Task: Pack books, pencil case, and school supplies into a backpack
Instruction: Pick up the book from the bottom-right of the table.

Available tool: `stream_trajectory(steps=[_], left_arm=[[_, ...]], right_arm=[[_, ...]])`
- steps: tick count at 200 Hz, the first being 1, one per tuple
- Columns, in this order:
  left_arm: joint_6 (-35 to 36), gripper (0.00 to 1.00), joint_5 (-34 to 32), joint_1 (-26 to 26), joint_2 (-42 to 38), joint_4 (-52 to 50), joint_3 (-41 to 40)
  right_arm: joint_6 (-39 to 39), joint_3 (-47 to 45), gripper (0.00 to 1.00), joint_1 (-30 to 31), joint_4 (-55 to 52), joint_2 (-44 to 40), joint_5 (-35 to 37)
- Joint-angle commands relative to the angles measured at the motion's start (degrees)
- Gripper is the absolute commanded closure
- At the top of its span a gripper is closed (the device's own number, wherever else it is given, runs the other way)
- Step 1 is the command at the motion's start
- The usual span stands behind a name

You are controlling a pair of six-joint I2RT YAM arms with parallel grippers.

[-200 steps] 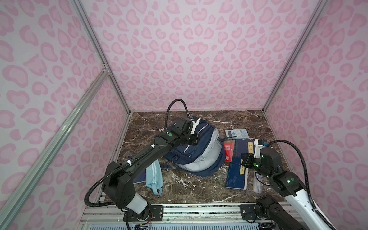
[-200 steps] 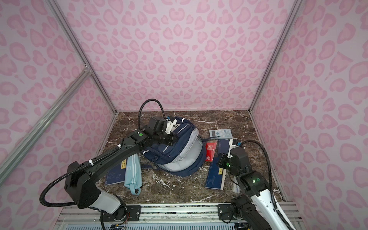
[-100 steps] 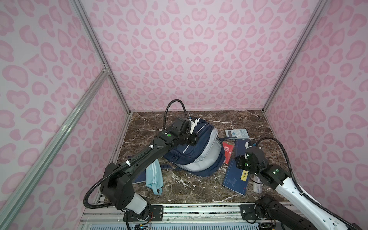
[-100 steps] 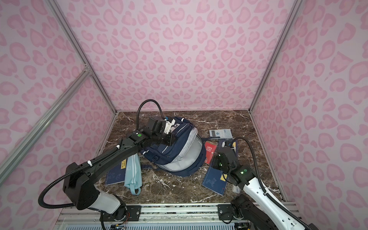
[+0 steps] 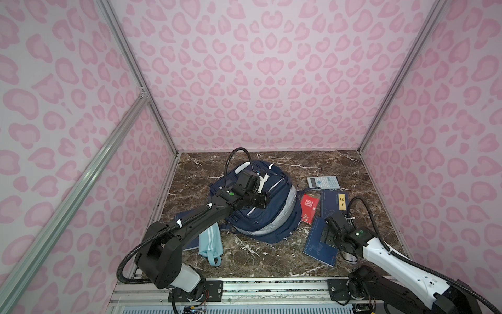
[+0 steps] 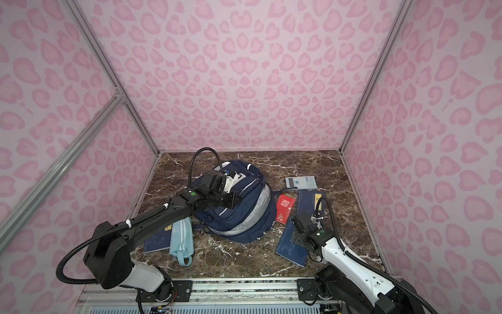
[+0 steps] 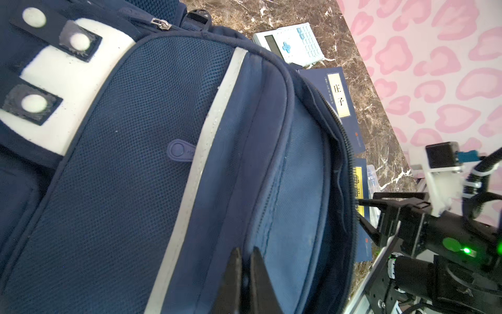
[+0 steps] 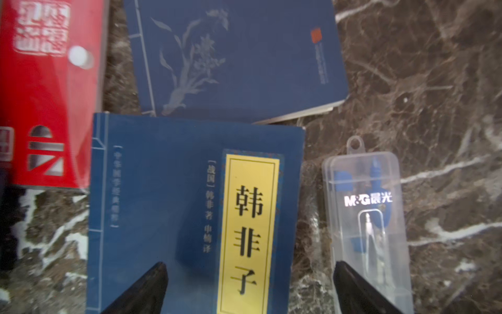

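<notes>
The navy backpack (image 5: 274, 217) (image 6: 244, 217) (image 7: 135, 163) lies mid-floor in both top views. My left gripper (image 5: 264, 201) (image 6: 234, 201) (image 7: 245, 251) is shut on its fabric beside the main zipper. My right gripper (image 5: 326, 234) (image 6: 297, 231) (image 8: 250, 265) hangs open just above a blue book (image 5: 320, 246) (image 8: 173, 206) with a yellow label. A second book (image 5: 334, 202) (image 8: 239, 59) lies beyond it, a third (image 6: 159, 240) under the left arm. The aqua pencil case (image 5: 210, 242) (image 6: 182, 239) lies front left. Calculator (image 5: 323, 182) (image 7: 293, 46), red pack (image 5: 309, 206) (image 8: 46, 95) and clear plastic case (image 8: 366, 223) lie right of the backpack.
Pink patterned walls (image 5: 271, 81) close in the brown marble floor (image 5: 260, 261) on three sides. A metal rail (image 5: 271, 288) with both arm bases runs along the front edge. The clear case sits close beside one right finger.
My right gripper has gone from shut to wide open, and its arm has swung inward. The near blue book has turned askew. The left arm has shifted a little, its gripper now lower.
</notes>
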Motion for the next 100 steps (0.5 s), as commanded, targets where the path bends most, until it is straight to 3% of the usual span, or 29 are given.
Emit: stream_trajectory(steps=[1,40,58,87,100], left_arm=[[-1.0,0.97,1.3,0.1,-0.4,3.3,0.1],[-1.1,0.97,1.5,0.0,-0.9,4.2,-0.9],[-1.2,0.97,1.3,0.0,-0.9,4.4,-1.4],[-1.3,0.97,1.6,0.0,-1.0,4.8,-1.8],[-1.1,0.97,1.5,0.1,-1.0,4.6,-1.7]], right_arm=[[0.6,-3.8,0.08,0.2,10.6,-0.9,-6.8],[-0.8,-5.4,0.27,-1.2,7.7,-1.5,-4.1],[-1.8,-4.7,0.49,-2.4,6.7,-0.7,-3.5],[-3.5,-3.3,1.0,-2.6,5.9,0.0,-3.7],[-3.9,-3.1,1.0,-2.6,6.0,-0.9,-4.6]])
